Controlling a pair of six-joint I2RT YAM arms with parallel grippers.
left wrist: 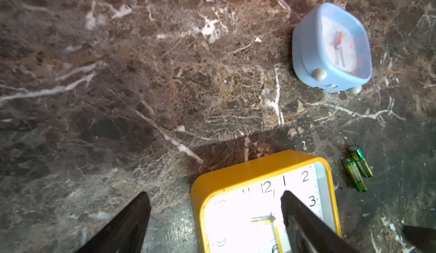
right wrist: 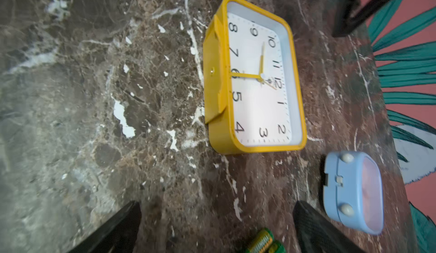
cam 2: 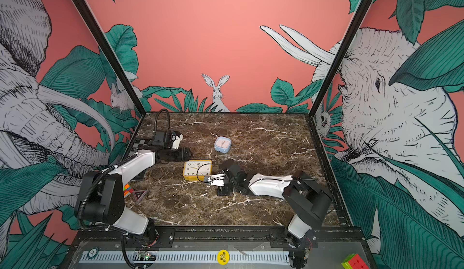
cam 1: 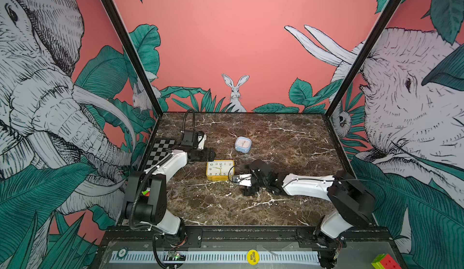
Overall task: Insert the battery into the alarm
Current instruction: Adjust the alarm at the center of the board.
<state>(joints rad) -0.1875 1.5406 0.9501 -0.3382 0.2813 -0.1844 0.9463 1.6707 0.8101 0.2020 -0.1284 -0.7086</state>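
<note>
Nearest you, a coloured cube [cam 1: 383, 261] sits in the lower right corner of both top views, off the marble table [cam 1: 288, 134]. Just below centre, your right gripper [right wrist: 217, 202] is spread wide and empty. Two green batteries [right wrist: 262, 242] lie touching on the table in the gap between its fingers, beside the yellow alarm [cam 1: 220, 170] and at a slant to its three-o'clock side. That alarm lies face up, long axis across the frame, twelve toward the back wall. Your left gripper [left wrist: 214, 192] hangs released over it. Beyond lies a blue clock [cam 1: 243, 144].
</note>
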